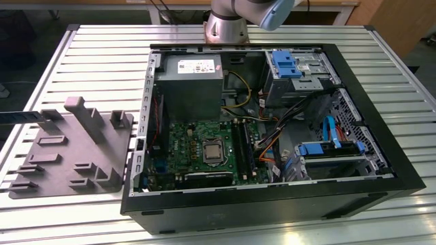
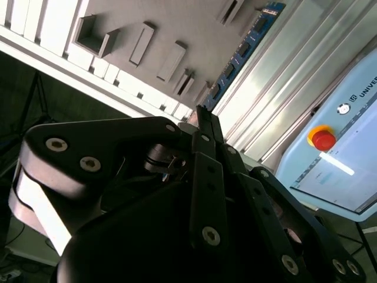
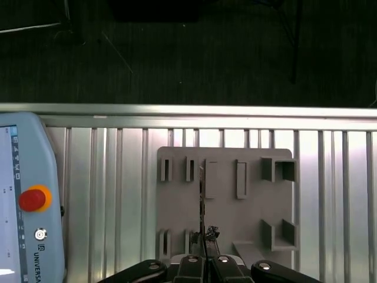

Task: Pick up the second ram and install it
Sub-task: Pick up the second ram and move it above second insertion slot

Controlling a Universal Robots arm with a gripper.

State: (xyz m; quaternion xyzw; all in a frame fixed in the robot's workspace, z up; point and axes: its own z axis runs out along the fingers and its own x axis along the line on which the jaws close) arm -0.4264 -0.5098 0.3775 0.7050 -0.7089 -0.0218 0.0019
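Note:
The second ram [image 1: 22, 116] is a thin blue stick with dark chips. It hangs level well above the far corner of the grey holder plate [image 1: 68, 163], at the exterior view's left edge. In the second wrist view my gripper [image 2: 200, 116] is shut on one end of the ram [image 2: 244, 47], which juts out beyond the fingertips. In the first wrist view the ram [image 3: 202, 200] appears edge-on as a thin dark line over the plate [image 3: 247, 212], rising from my gripper [image 3: 205, 244].
An open black computer case [image 1: 272, 204] lies on the slatted metal table [image 1: 102, 61]. Inside it are the green motherboard [image 1: 191, 143], the long black memory slots [image 1: 242, 148], a grey power supply [image 1: 189, 87] and loose cables. A teach pendant [image 3: 23, 200] rests on the table.

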